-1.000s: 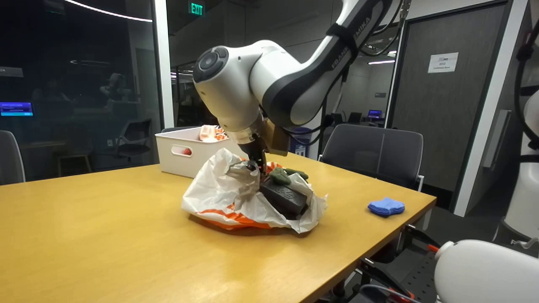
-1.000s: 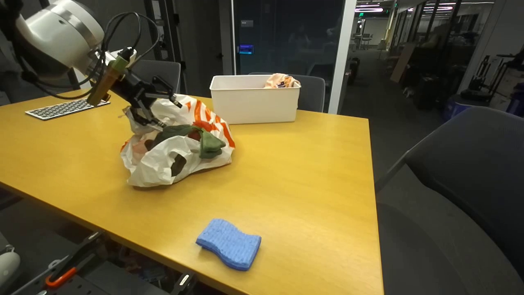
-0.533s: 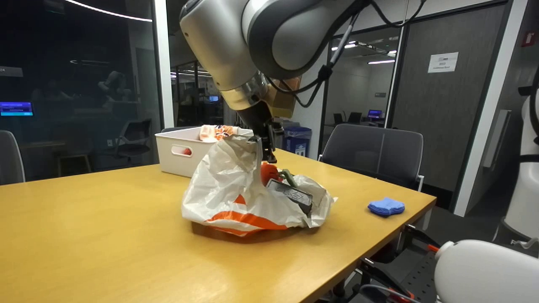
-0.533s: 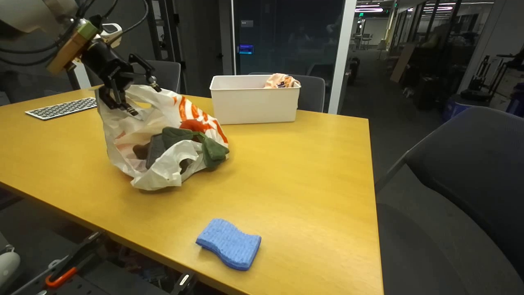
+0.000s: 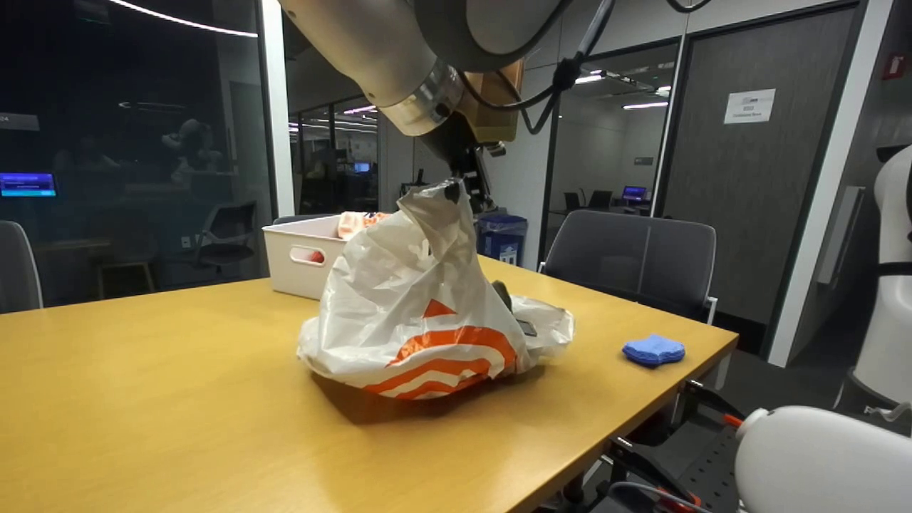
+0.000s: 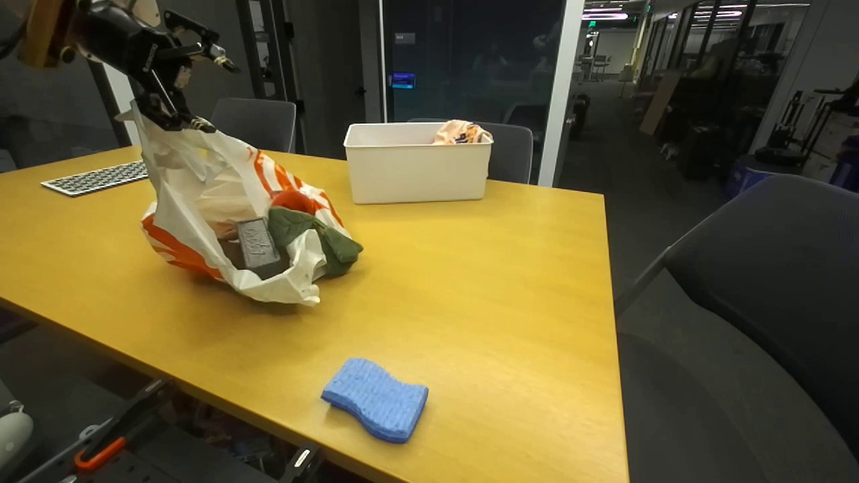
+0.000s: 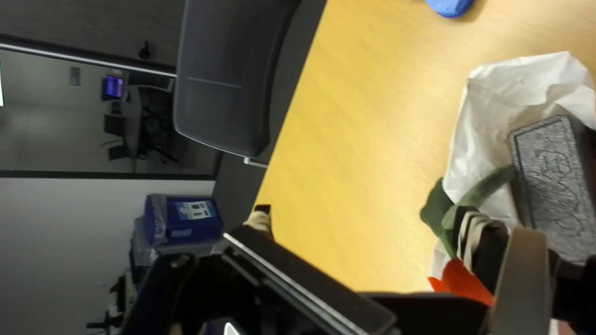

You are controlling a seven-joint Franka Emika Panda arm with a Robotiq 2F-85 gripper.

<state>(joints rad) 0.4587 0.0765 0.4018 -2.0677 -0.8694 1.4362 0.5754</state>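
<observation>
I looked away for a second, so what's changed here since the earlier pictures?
The gripper, jaws open, has risen, drawing one side of the white bag upward, apparently snagged on it, so the bag stands taller. The blue sponge and white bin have stayed put.

One each: bag [image 5: 427, 303], sponge [image 6: 376, 400], keyboard [image 6: 94, 178]

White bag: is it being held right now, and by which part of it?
Nothing is clamped: the tool stands open. But the white bag seems snagged near its top edge on one finger.
</observation>
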